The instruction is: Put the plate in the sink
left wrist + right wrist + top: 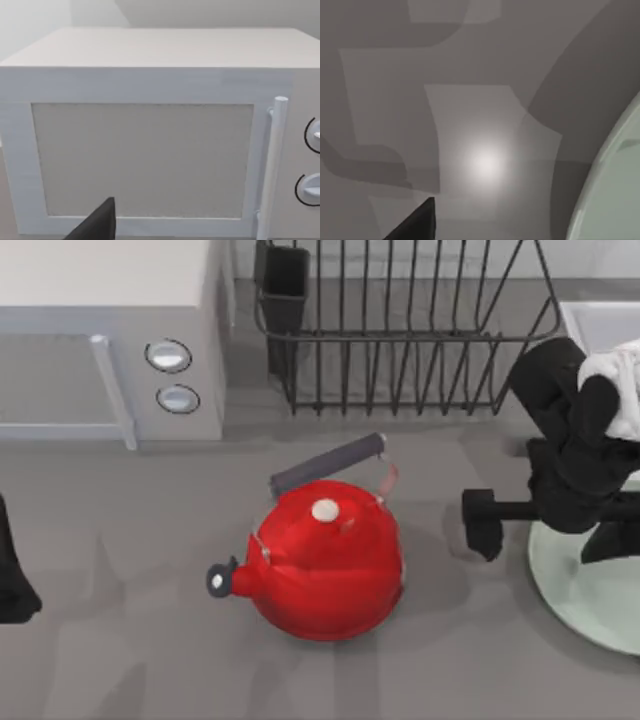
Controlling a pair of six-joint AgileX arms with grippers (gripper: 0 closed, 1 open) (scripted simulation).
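Right gripper (pixel 540 525), jaws spread, hovers over the pale green plate (pixel 590 590) at the desk's (pixel 130 640) four o'clock, positioned for its rim; sink (pixel 590 320) waits at two o'clock. Left arm parked at nine o'clock, its jaws' state cannot be told.

We take the red kettle (pixel 325 560) as our landmark, mid-table. Behind it to the left stands the microwave (pixel 110 330); behind it to the right, the black dish rack (pixel 400 330). Well to the kettle's right lies the plate (pixel 590 590), cut by the frame edge, with our right gripper (pixel 545 530) over the plate's near rim, fingers spread apart. The sink (pixel 590 320) sits behind that. Our left arm (pixel 12 580) is parked far left of the kettle.
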